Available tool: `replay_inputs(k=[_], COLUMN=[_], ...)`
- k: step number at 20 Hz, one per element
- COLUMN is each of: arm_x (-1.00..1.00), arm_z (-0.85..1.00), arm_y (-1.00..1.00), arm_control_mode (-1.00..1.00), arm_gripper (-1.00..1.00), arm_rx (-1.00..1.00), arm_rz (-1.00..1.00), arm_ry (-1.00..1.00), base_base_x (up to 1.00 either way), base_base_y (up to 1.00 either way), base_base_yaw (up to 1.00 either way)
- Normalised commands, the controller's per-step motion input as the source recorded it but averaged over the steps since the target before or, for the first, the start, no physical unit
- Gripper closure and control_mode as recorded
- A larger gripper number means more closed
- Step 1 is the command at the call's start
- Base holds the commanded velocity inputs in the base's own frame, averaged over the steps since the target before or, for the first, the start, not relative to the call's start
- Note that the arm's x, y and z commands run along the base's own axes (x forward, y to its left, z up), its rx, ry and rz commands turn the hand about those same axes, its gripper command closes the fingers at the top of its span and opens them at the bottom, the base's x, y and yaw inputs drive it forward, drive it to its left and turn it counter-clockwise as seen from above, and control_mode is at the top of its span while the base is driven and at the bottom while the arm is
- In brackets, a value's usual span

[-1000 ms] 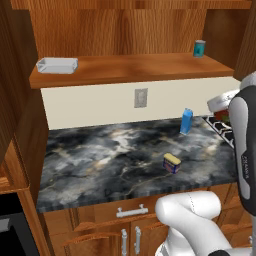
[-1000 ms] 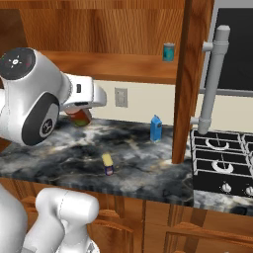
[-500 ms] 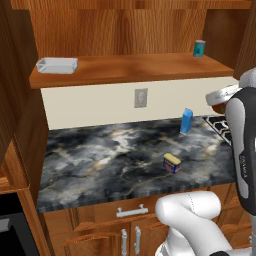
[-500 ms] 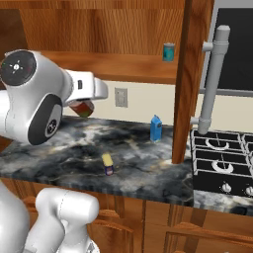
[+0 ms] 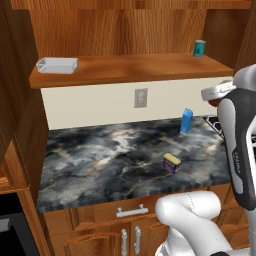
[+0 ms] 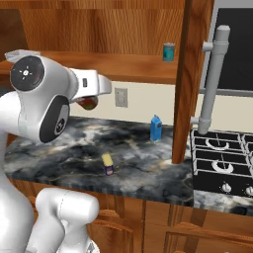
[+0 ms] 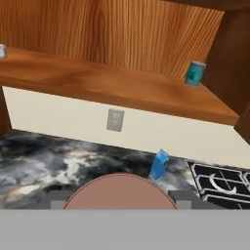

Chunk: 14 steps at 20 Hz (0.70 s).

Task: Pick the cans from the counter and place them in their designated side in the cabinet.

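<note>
Both base views look forward and down from behind the arm, left and right, sharing the marbled counter [image 5: 100,160], the cabinet shelf [image 5: 130,70], the teal can [image 6: 168,51] and blue carton [image 6: 156,128]. The hand view faces the same shelf from closer, carton at lower centre.

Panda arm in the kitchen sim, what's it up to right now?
The gripper is shut on the red can, holding it in the air above the counter, below the level of the cabinet shelf. The blue can with the yellow top lies on the counter, not yet picked. A teal can stands at the right end of the shelf, a white tray at the left. A slim blue carton stands by the back wall.
</note>
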Motion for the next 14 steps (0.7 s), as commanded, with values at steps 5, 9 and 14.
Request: replay_inputs(k=[5,9,14], arm_x=[0.00,0.11,0.25], arm_z=[0.17,0.16,0.09], arm_y=[-0.09,-0.08,-0.03], arm_control_mode=[-1.00,-1.00,-1.00], arm_gripper=[1.00,1.00,1.00], arm_rx=[0.00,0.00,0.00], arm_rz=[0.00,0.00,0.00], arm_ry=[-0.04,-0.01,-0.01], base_base_x=[0.00,0.00,0.00], base_base_y=[0.00,0.00,0.00], base_base_yaw=[0.00,0.00,0.00])
